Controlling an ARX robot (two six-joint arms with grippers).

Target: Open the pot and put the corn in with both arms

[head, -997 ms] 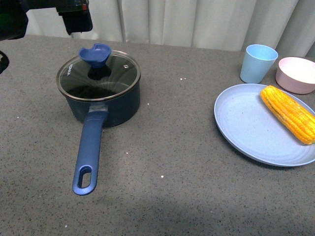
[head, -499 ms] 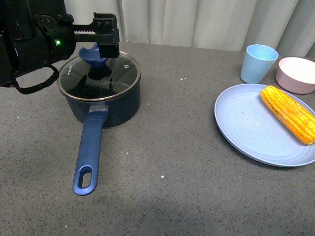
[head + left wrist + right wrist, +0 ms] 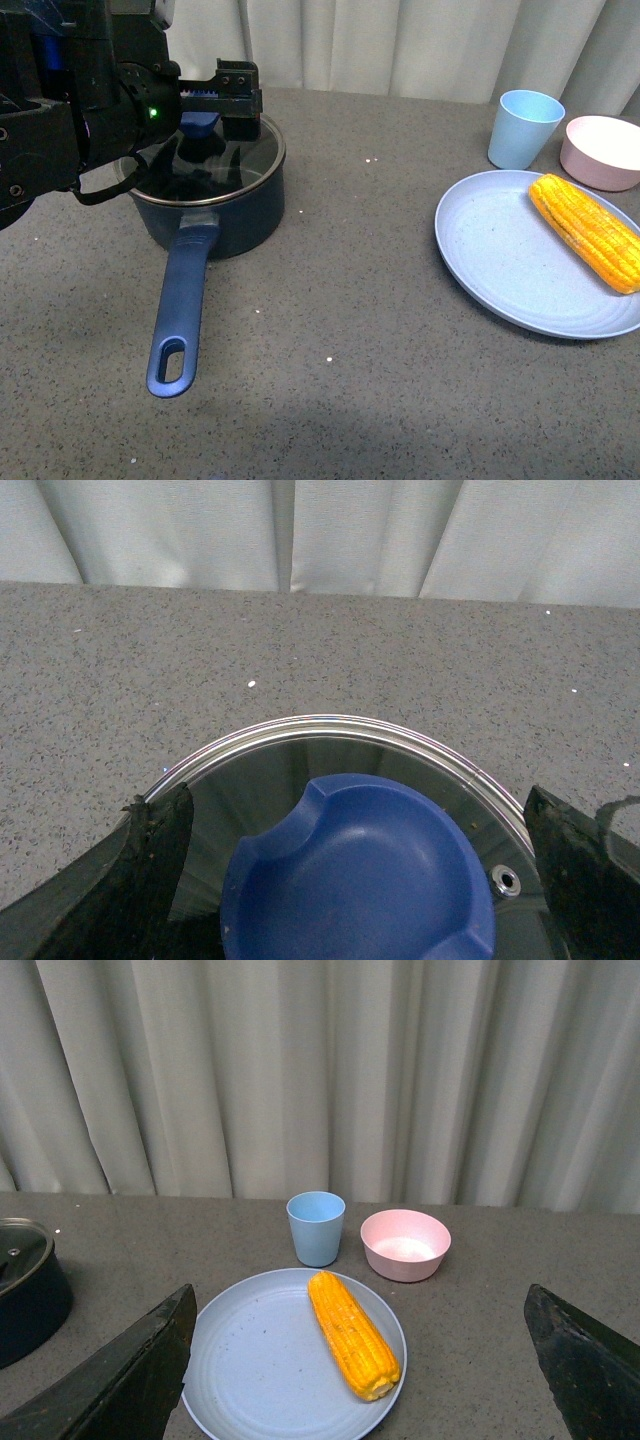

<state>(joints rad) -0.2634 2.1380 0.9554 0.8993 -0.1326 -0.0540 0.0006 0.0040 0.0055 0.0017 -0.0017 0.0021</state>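
The pot (image 3: pixel 225 215) sits lidded near the far-left corner of the worktop (image 3: pixel 350 330); the left gripper (image 3: pixel 210 108), jaws wide, straddles its lid knob (image 3: pixel 360 870).

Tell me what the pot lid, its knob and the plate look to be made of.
The lid looks like clear glass: it is glossy, shows reflections, and has a bright polished metal rim. The knob looks like blue plastic or silicone, smooth and matte; I cannot tell which. The plate looks like pale blue matte plastic or similar, faintly speckled.
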